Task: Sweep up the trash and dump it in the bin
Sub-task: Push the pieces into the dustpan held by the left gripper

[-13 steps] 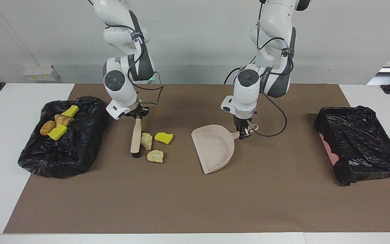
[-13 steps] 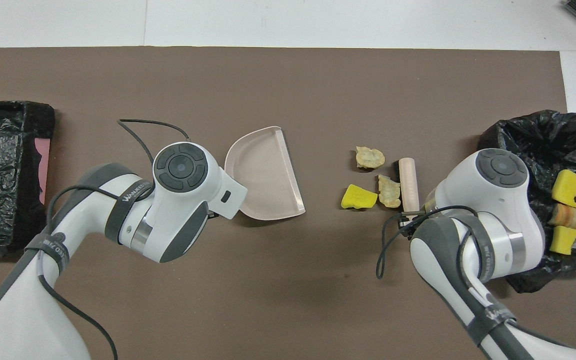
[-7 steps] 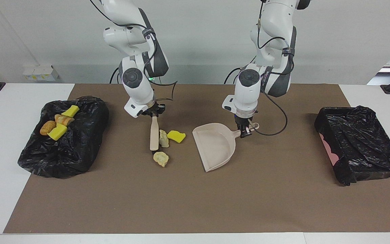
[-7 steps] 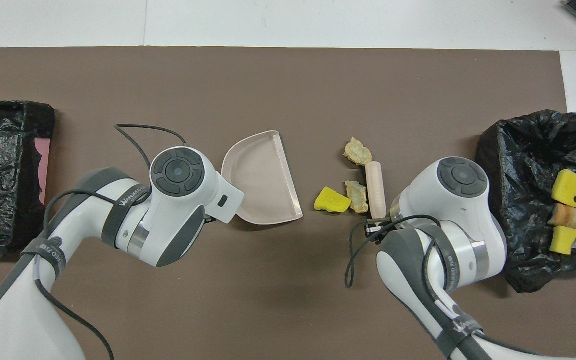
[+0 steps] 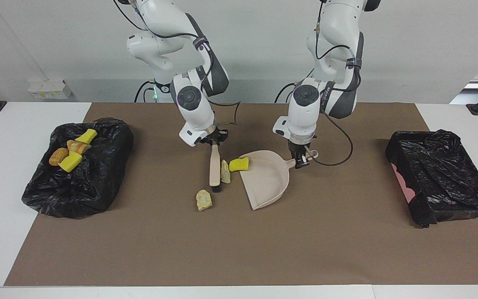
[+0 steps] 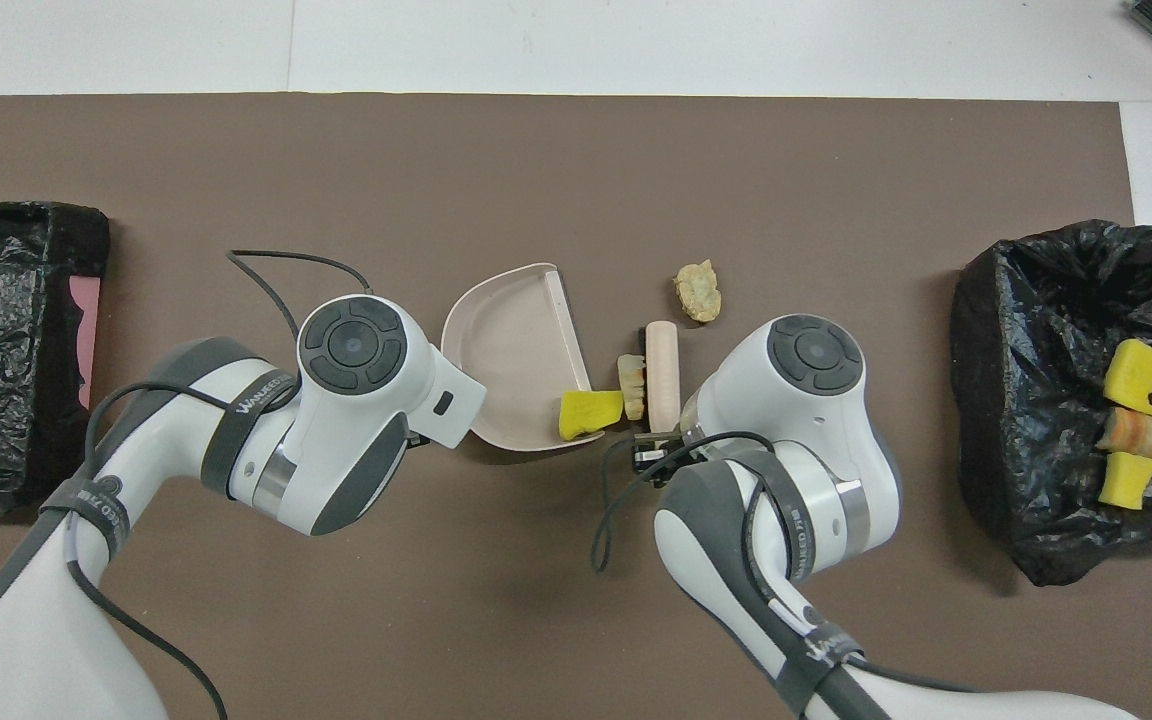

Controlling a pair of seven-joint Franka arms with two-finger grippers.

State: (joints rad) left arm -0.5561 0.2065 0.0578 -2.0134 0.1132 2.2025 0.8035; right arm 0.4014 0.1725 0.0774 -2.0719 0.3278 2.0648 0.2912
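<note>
**Sweep reaches the dustpan lip; one lump left out**

Since the earlier frames, the brush had travelled across the mat toward the left arm's end, carrying two pieces up to the pan.

Facing view. The right gripper (image 5: 213, 143) was clenched on the handle of the brush (image 5: 214, 168), whose bristle end rested on the brown mat (image 5: 239, 249). The left gripper (image 5: 301, 162) grasped the handle of the beige dustpan (image 5: 269, 182) and held its open lip toward the brush. A yellow sponge scrap (image 5: 239, 164) lay across the lip; a pale lump (image 5: 225, 171) stood between brush and pan. A second tan lump (image 5: 203, 200) lay on the mat, farther from the robots than the brush tip. Four pieces sat on the black bag (image 5: 81, 182) at the right arm's end; a lined bin (image 5: 442, 182) waited at the left arm's end.

Overhead view. The brush (image 6: 663, 371) lay beside the pan lip (image 6: 564, 330), the yellow scrap (image 6: 591, 413) at the pan's near corner, the pale lump (image 6: 632, 385) touching the brush. The stray lump (image 6: 698, 291) lay clear of both.

Risk. The stray lump would probably be missed, since it sat outside the brush's path. The sponge scrap, at the lip's corner, could slip around the pan's edge if pushed further.
</note>
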